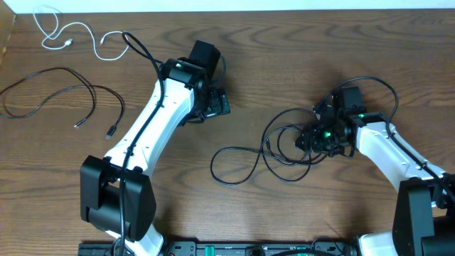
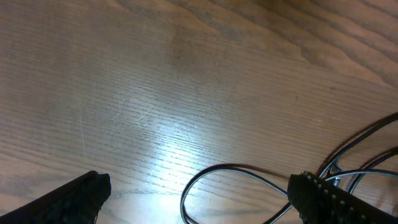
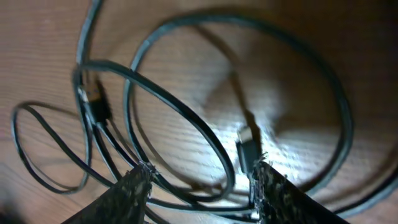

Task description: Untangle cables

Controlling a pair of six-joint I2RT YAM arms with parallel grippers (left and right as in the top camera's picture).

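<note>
A short white cable [image 1: 71, 32] lies at the far left corner. One black cable [image 1: 64, 92] lies loose on the left, apart from it. A second black cable [image 1: 212, 165] is coiled in overlapping loops right of centre. My right gripper [image 1: 313, 139] is low over that coil. In the right wrist view its jaws [image 3: 202, 174] stand apart with several strands [image 3: 180, 112] between them, and a plug [image 3: 247, 149] lies by the right finger. My left gripper [image 1: 219, 103] is open over bare wood with nothing in it. The left wrist view [image 2: 199, 185] shows a cable loop [image 2: 239, 167] ahead.
The left arm [image 1: 149, 124] stretches diagonally from its base [image 1: 117, 195] at the front left. The right arm's base [image 1: 419, 213] is at the front right. The table's far edge [image 1: 284, 7] runs along the top.
</note>
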